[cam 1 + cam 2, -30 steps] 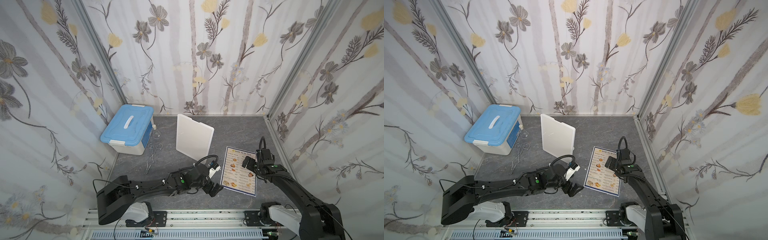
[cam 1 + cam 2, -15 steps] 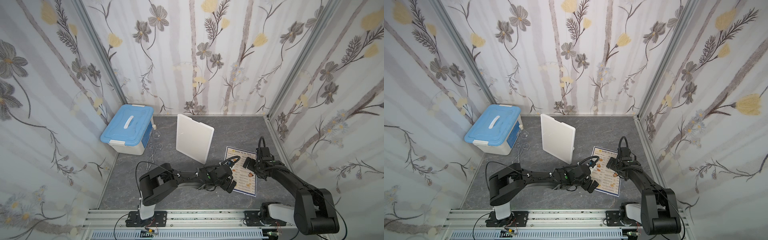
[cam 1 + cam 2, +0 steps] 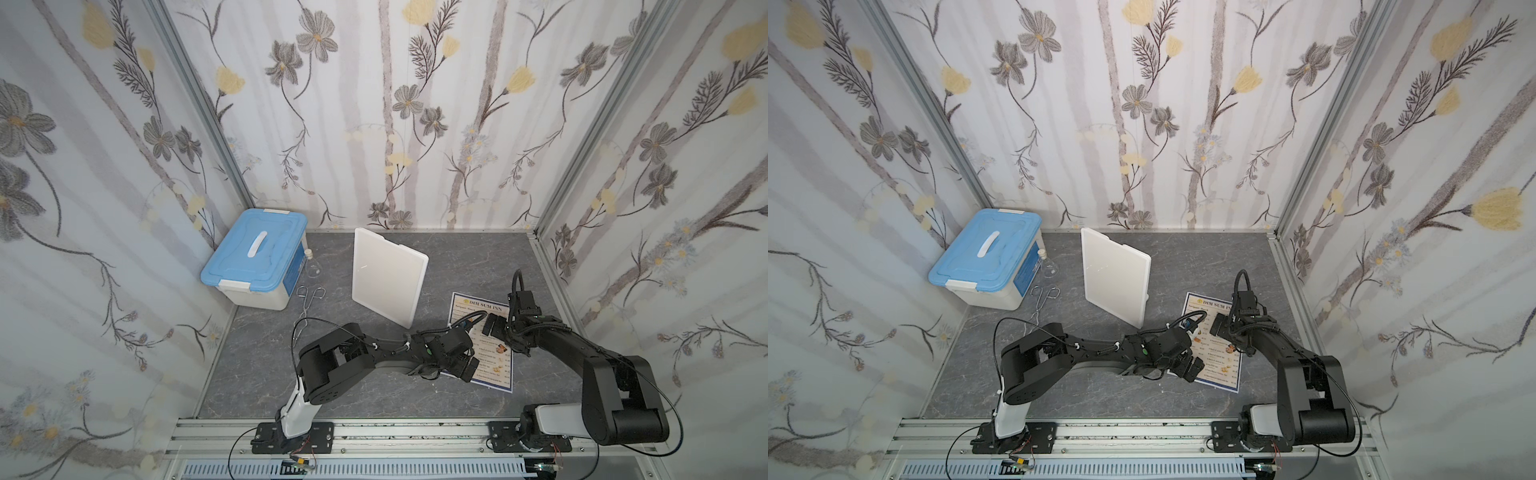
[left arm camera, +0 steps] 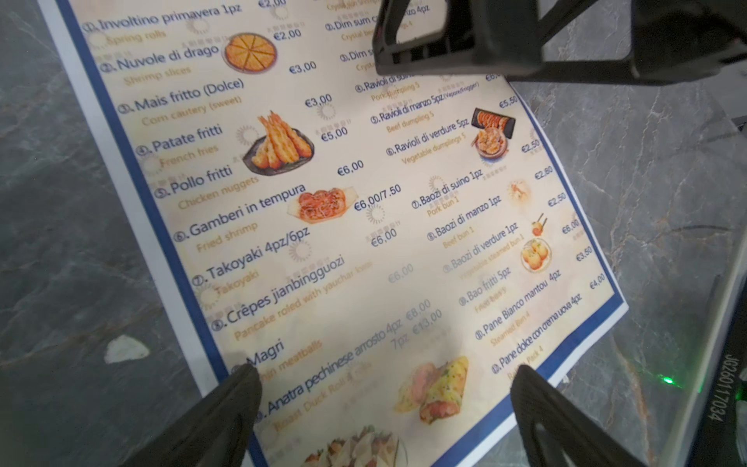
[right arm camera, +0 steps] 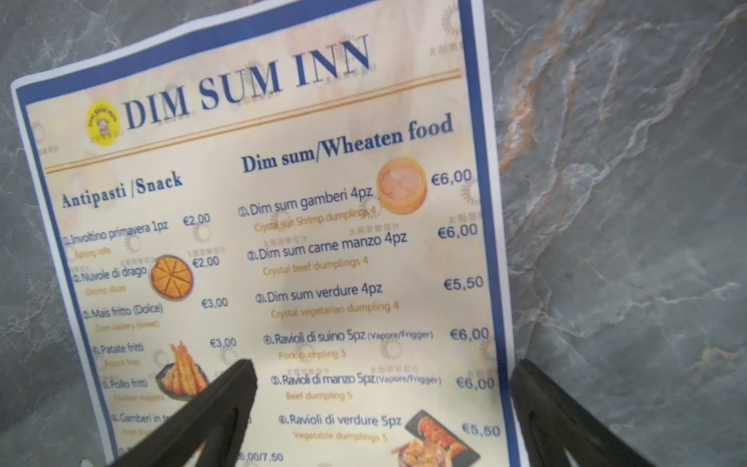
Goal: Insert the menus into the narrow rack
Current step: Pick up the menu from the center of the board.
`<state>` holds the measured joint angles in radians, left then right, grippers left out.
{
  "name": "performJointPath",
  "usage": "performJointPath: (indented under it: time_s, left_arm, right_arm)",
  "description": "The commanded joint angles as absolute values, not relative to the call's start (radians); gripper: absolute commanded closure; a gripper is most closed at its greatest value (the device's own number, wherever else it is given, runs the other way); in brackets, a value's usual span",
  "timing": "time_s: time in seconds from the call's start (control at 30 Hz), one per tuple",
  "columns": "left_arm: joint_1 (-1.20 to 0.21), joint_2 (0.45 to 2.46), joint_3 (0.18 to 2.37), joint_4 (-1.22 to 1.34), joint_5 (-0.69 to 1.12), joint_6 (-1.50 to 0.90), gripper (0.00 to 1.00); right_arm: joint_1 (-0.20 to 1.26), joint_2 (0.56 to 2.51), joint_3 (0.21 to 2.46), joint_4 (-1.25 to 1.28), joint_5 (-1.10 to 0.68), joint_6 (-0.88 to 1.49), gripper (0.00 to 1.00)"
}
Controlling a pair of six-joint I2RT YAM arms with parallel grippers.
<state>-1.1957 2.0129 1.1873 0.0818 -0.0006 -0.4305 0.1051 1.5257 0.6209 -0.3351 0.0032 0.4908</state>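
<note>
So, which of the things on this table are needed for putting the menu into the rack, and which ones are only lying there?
Needed for the job:
- menu
- narrow rack

Only lying there:
- blue-lidded box
- metal tongs
- small glass flask

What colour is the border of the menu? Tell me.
Blue. The border of the menu shows best in the right wrist view.
</note>
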Motion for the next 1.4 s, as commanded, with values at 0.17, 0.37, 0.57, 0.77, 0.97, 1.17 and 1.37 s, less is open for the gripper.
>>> performJointPath:
  time_s: [0.17, 0.37, 0.57, 0.77, 0.97, 1.17, 1.37]
  left_arm:
    - [-1.184, 2.038, 1.172, 0.021, 0.04, -0.477, 0.0]
    - [-1.179, 2.026, 1.159, 0.019, 0.038, -0.473, 0.0]
    - [-1.175, 2.033, 1.159, 0.025, 0.041, -0.471, 0.0]
    - [-1.173, 2.004, 1.149, 0.015, 0.021, -0.462, 0.0]
    - [-1.171, 1.897, 1.143, -0.032, -0.045, -0.42, 0.0]
    - [-1.171, 1.725, 1.12, -0.075, -0.132, -0.393, 0.0]
    - [-1.174, 1.499, 1.089, -0.122, -0.261, -0.337, 0.0]
  right_arm:
    - [0.164, 1.559, 0.652, -0.339, 0.0, 0.486, 0.0]
    - [0.183, 1.565, 0.662, -0.343, -0.018, 0.485, 0.03]
    - [0.202, 1.571, 0.676, -0.343, -0.065, 0.477, 0.21]
    - [0.209, 1.568, 0.683, -0.331, -0.127, 0.474, 0.5]
    - [0.211, 1.545, 0.678, -0.324, -0.167, 0.469, 0.71]
    - [0.213, 1.463, 0.671, -0.333, -0.192, 0.466, 0.79]
    - [0.217, 1.309, 0.715, -0.371, -0.239, 0.446, 0.8]
